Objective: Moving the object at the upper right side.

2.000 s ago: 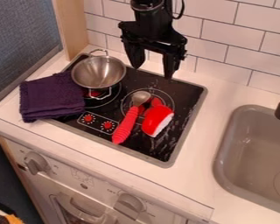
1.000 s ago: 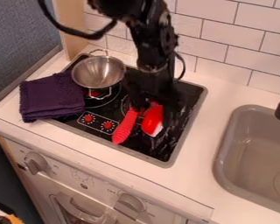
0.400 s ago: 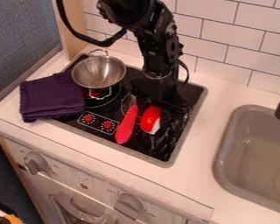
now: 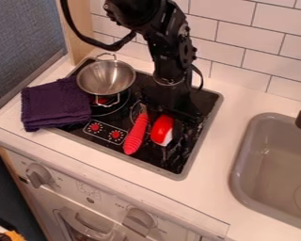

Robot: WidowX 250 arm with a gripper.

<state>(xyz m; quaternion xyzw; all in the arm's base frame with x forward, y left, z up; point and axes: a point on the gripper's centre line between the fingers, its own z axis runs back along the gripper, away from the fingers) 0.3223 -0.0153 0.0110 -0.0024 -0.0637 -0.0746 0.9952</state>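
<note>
**Gripper down at the red-and-white toy, its hold unclear**

The step in hand looks like the grasp, or the last lining-up for it. The black gripper (image 4: 170, 112) hangs low over the black stovetop (image 4: 180, 175), right behind the rounded red-and-white toy piece (image 4: 161, 129). I cannot tell whether it is spread, pressed together or pinching something, nor whether it touches the toy. The task names only an object and the upper right side; I take this toy as the likeliest one meant.

The next move calls for a secure hold, then a straight lift and a carry towards the upper right. The spoon with the ribbed red handle (image 4: 136, 135) lies just beside the toy on the left, so a sloppy close could snag it. The smooth, curved top might also slip if pinched too near its end.

The toy lies on the right-hand part of the stovetop, towards the front. Its top is a glossy, bright red dome; a white part shows along its lower right edge, so it seems to be resting tipped over. It looks like hard plastic, light and unlikely to squash. Its far end sits close to the gripper's dark body.
</note>
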